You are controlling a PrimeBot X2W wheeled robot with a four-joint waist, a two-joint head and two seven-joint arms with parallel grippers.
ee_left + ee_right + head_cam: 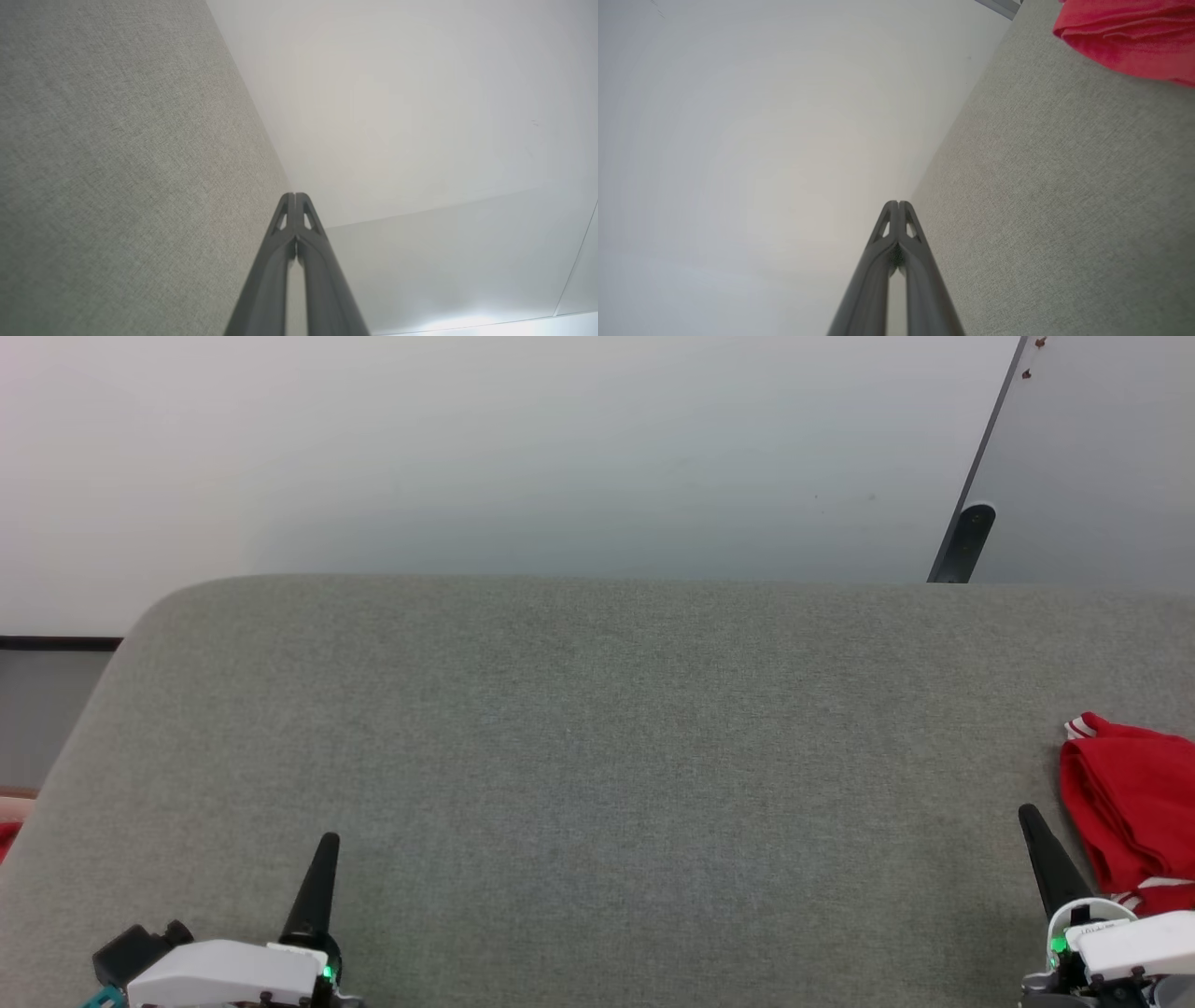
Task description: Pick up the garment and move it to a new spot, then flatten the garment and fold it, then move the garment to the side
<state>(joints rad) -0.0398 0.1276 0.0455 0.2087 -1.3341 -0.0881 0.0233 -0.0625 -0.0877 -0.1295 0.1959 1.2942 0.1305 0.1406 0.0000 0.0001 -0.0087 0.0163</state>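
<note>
Clenched on nothing: left jaws and right jaws, raised over the grey woven upholstered surface (597, 756). Bright red soft fabric garment (1134, 812) with white striped trim lies folded at the surface's far right, just beside the right jaws, partly cut off in my head view. Risks, as I judge: reaching in clenched shoves the garment sideways; a half-blind pinch takes several layers and lifts a wad.

The garment (1134, 807) was cut off by the head view's right edge, and by the top and right edges of the right wrist view. A red bit (5, 840) at the head view's left edge was too small to tell.
</note>
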